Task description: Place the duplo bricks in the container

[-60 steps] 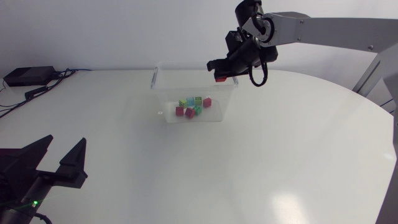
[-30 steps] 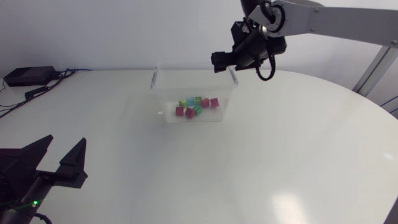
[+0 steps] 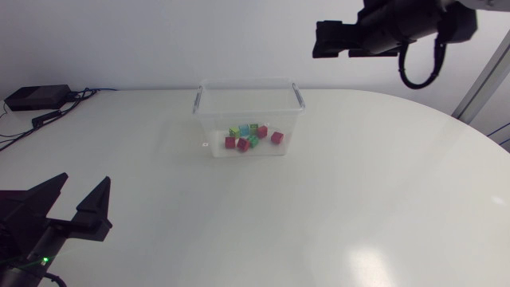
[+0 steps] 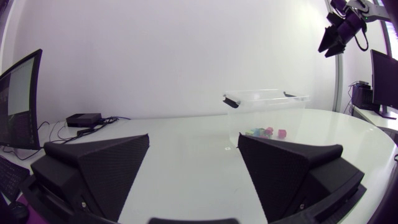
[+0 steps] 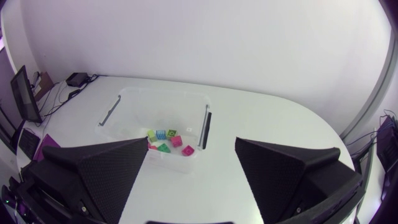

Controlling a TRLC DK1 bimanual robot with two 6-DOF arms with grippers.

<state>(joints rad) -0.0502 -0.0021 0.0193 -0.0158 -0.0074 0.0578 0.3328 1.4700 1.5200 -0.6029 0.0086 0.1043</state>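
Observation:
A clear plastic container point(image 3: 248, 102) stands at the back middle of the table, with several duplo bricks point(image 3: 253, 135) in red, pink, green and blue lying on its floor. My right gripper point(image 3: 331, 40) hangs high above the table, to the right of the container, open with nothing between its fingers. From the right wrist view the container point(image 5: 155, 112) and the bricks point(image 5: 166, 140) lie far below, ahead of the gripper point(image 5: 191, 171). My left gripper point(image 3: 73, 199) rests open and empty near the front left edge; the container point(image 4: 264, 106) stands well ahead of its gripper point(image 4: 193, 168).
A black box point(image 3: 36, 97) with cables lies at the back left corner of the table. The white tabletop point(image 3: 335, 199) stretches wide around the container.
My right gripper opened over the container and a red brick dropped in among the others. The arm then rose up and to the right. The left arm has kept still.

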